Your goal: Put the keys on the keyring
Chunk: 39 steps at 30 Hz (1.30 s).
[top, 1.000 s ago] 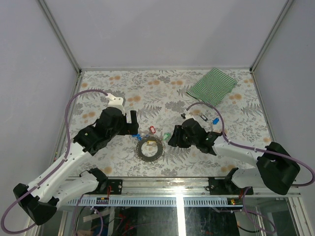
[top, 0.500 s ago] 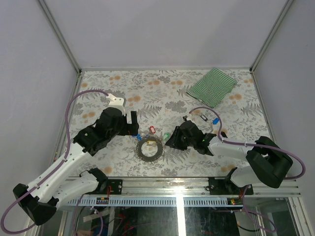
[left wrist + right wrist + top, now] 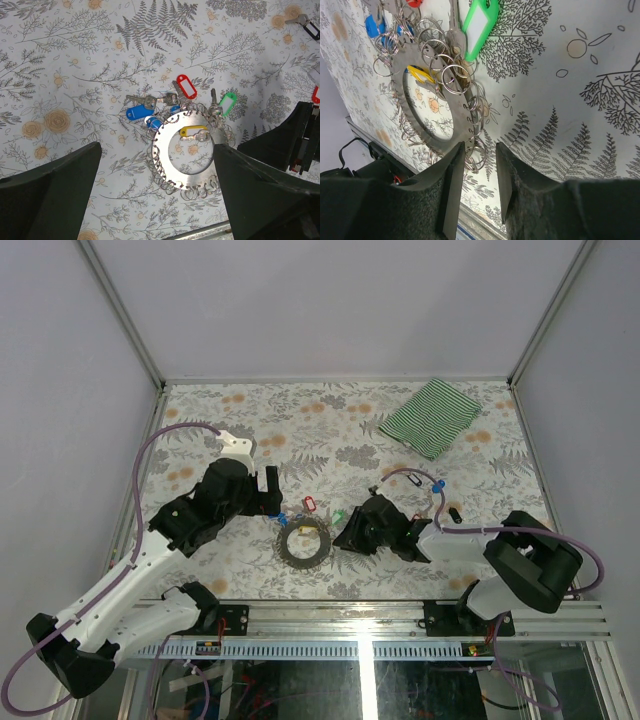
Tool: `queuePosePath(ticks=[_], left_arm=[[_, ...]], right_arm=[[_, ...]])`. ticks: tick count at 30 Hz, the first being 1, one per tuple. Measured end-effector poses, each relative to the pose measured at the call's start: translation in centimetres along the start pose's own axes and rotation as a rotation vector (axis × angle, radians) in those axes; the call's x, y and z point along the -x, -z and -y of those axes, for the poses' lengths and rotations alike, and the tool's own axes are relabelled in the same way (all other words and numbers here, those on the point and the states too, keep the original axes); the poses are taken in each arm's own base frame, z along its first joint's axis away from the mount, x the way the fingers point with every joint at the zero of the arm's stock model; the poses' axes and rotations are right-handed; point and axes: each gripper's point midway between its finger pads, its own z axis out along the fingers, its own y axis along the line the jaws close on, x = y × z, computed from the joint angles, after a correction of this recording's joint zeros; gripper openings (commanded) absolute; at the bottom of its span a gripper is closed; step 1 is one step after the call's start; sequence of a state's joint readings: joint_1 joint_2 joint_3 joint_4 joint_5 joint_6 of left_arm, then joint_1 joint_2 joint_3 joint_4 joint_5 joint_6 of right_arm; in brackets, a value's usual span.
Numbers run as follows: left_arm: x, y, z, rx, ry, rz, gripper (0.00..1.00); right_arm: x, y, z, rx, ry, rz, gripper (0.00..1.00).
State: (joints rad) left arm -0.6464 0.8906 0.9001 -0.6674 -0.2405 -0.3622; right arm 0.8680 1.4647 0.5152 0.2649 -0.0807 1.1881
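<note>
— Where is the keyring [image 3: 165, 165] found?
— It is laid flat on the table [image 3: 60, 60], between the arms. Red, green and blue keys [image 3: 187, 86] are clustered at its far rim; a yellow one is seen inside.
— And the grippers?
— The left gripper [image 3: 157, 147] is spread wide, with nothing held. The right gripper [image 3: 479, 150] is narrowly parted at the rim, and nothing is seen clamped.

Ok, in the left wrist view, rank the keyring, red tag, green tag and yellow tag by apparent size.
1. keyring, by far largest.
2. red tag and green tag look alike; not ranked.
3. yellow tag, smallest.
</note>
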Motion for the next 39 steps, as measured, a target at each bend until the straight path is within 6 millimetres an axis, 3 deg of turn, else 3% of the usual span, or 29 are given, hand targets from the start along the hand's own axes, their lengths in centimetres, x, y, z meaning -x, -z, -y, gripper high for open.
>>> queuePosePath(ticks=[16, 29, 35, 39], left_arm=[[-0.1, 0.0, 0.1, -0.005, -0.003, -0.005, 0.97], [-0.4, -0.2, 0.1, -0.003, -0.005, -0.014, 0.97], [-0.4, -0.3, 0.1, -0.002, -0.006, -0.016, 0.97], [-0.4, -0.3, 0.1, -0.002, -0.006, -0.016, 0.97]], right_arm=[[-0.3, -1.4, -0.3, 0.041, -0.055, -0.006, 0.28], [-0.2, -2.1, -0.4, 0.056, -0.064, -0.001, 0.14], [-0.1, -2.2, -0.7, 0.069, -0.063, 0.005, 0.0], [0.0, -2.1, -0.5, 0.061, -0.049, 0.013, 0.0]])
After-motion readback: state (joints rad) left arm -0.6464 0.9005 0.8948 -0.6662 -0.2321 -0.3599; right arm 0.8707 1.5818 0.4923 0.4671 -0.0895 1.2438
